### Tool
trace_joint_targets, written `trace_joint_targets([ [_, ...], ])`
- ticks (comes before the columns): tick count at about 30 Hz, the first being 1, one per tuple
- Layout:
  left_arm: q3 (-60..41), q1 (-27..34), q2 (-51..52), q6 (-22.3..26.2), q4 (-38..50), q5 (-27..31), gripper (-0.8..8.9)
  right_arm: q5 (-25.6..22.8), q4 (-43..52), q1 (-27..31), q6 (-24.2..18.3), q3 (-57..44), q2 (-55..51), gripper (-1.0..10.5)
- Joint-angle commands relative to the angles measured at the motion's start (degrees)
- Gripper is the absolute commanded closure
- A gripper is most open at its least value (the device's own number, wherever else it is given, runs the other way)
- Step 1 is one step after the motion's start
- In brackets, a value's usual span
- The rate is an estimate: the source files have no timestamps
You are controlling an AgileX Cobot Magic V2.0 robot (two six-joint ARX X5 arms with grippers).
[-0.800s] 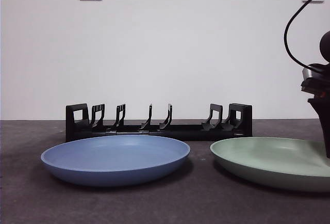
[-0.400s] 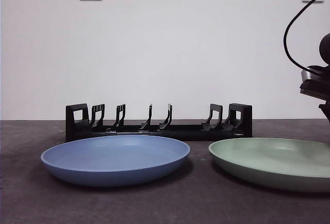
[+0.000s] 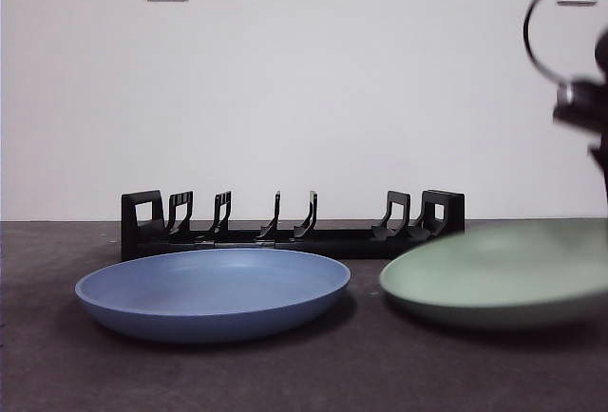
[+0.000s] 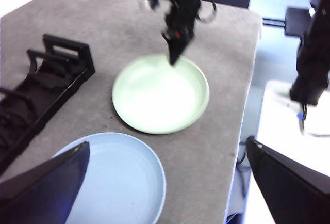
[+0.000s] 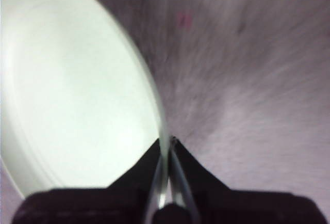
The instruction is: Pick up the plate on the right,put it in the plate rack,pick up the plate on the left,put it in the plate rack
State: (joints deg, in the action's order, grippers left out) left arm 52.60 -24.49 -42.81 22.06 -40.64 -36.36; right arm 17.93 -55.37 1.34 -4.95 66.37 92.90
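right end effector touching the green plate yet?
Touching. Right wrist view: right end effector pinches the green plate rim between both jaws.

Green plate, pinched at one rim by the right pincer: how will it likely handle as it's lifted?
The green plate probably stays stiff: its far rim rises as one piece in the front view, with no sag. Held only at the edge by the right pincer, it may hang or swing. Its smooth rim looks slippery, so it could slide out.
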Motion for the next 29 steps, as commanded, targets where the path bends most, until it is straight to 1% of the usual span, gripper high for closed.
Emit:
trace_joint_targets([
  [1, 0.0, -2.7, -0.9, 5.3, 0.9, 2.4, 2.08, 0.7, -2.5, 0.6, 0.0, 5.8, -4.2, 9.6],
  [5, 0.0, -6.2, -2.2, 7.3, 3.0, 6.4, 2.08, 0.7, -7.5, 0.5, -0.3, 14.3, -8.0, 9.6],
  [8, 0.0, -9.0, -3.4, 10.4, 6.2, 9.3, 2.08, 0.8, -11.1, 0.5, -0.3, 20.1, -9.2, 9.6],
  [12, 0.0, -13.9, -4.9, 16.4, 10.9, 16.8, 2.08, 1.8, -16.2, -0.2, -1.0, 25.4, -9.2, 9.6],
  [15, 0.0, -18.3, -6.1, 21.5, 14.2, 23.0, 2.08, 3.8, -16.9, -1.4, -0.6, 26.7, -9.2, 9.6],
  [19, 0.0, -24.0, -8.3, 29.8, 17.5, 31.3, 2.09, 3.8, -16.7, -4.9, 0.5, 26.9, -9.2, 9.6],
  [22, 0.0, -27.5, -10.9, 34.9, 18.8, 36.8, 2.16, 3.8, -16.6, -7.7, 0.9, 26.9, -9.2, 9.6],
  [26, 0.0, -30.6, -14.8, 40.2, 19.4, 42.1, 2.16, 3.8, -16.2, -11.5, 1.8, 26.9, -9.2, 9.6],
  [29, 0.0, -32.5, -17.3, 42.1, 19.9, 44.9, 2.19, 3.7, -15.7, -13.9, 2.1, 26.9, -9.2, 9.6],
])
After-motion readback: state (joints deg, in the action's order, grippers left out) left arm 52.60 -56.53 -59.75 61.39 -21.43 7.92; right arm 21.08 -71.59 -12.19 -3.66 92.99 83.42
